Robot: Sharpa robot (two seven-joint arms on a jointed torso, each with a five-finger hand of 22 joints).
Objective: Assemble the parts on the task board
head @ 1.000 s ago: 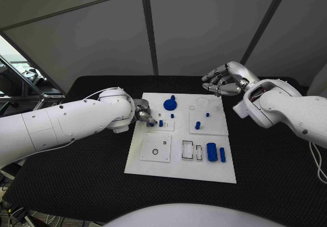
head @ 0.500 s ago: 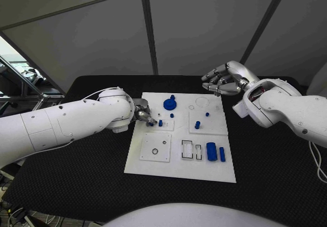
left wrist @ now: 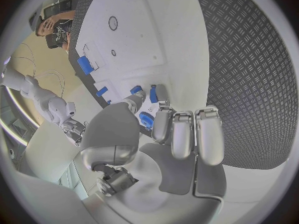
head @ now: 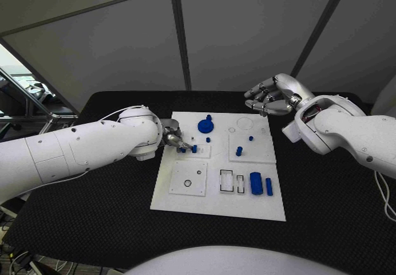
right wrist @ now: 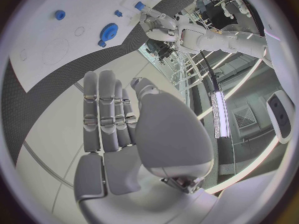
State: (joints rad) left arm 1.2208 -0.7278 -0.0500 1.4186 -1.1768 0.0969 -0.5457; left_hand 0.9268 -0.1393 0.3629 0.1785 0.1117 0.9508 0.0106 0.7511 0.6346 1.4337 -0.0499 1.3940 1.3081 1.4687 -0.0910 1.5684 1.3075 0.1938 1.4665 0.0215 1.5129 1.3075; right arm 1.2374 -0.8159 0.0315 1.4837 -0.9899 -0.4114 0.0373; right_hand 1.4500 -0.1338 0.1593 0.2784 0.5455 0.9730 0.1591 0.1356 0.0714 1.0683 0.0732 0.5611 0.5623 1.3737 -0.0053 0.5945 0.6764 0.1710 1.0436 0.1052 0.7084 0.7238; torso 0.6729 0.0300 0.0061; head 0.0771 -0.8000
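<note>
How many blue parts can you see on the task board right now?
8: gear, small peg below it, two by the left hand at and, pegs and, cylinders and. The hand may hide more.

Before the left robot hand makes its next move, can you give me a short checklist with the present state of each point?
1. Left robot hand is at the small blue peg on the white rectangular task board: ok.
2. Firm hold on that peg: cannot tell, the fingers hide it.
3. Right robot hand is away from the board, holding nothing: ok.
4. Large blue cylinder lies apart from the left hand: ok.
5. Round blue knob is clear of the fingers: ok.
</note>
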